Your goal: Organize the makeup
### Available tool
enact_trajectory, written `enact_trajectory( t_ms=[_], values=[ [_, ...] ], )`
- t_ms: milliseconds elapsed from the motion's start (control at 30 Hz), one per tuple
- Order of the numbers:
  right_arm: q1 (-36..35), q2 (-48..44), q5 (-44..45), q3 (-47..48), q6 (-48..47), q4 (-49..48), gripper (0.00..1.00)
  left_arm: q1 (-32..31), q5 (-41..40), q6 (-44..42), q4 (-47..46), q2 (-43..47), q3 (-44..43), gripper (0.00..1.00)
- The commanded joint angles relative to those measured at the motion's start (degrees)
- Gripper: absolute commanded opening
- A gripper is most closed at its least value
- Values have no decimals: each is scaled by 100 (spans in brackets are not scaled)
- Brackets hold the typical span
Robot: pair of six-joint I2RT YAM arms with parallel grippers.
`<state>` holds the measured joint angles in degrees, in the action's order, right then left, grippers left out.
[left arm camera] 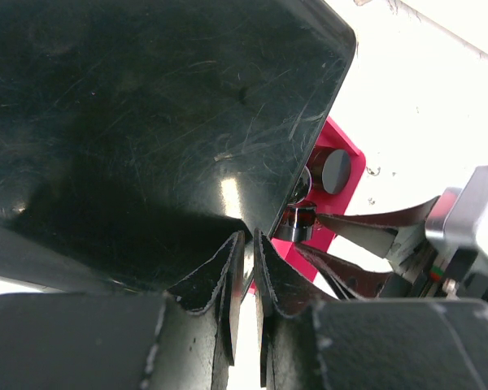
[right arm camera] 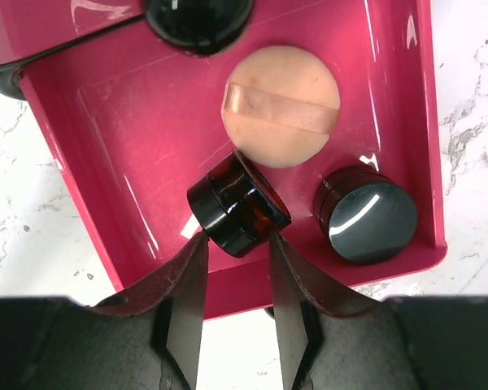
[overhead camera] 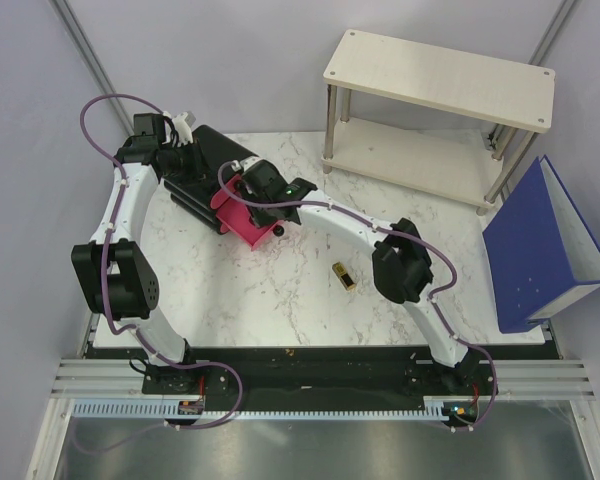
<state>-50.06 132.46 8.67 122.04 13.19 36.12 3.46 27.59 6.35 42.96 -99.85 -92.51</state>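
Over the pink drawer (right arm camera: 89, 122) we hold our right claw (right arm camera: 237, 240) spread, tips just beside a tilted dark jar (right arm camera: 238, 203); our left claw (left arm camera: 250, 248) sits nearly closed at the black box (left arm camera: 146, 122) edge.

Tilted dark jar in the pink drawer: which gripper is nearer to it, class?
Right. The right gripper is over the pink drawer, its fingertips right by the tilted dark jar. The left gripper is at the edge of the black box, farther off.
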Motion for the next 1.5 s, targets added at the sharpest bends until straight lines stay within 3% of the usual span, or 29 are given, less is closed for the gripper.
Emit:
enact_trajectory(
  t_ms=[0, 300, 1000, 1467],
  values=[
    [93, 148, -365, -119, 201, -175, 42, 14, -729, -424, 1382, -491, 515, 20],
    [137, 87, -269, -154, 246, -263, 54, 14, -712, -424, 1373, -500, 523, 20],
    [137, -115, -41, -180, 263, -597, 56, 14, -703, -433, 1382, -526, 515, 20],
    [137, -230, 144, -180, 43, -729, 67, 14, -659, -433, 1382, -562, 488, 21]
  ],
)
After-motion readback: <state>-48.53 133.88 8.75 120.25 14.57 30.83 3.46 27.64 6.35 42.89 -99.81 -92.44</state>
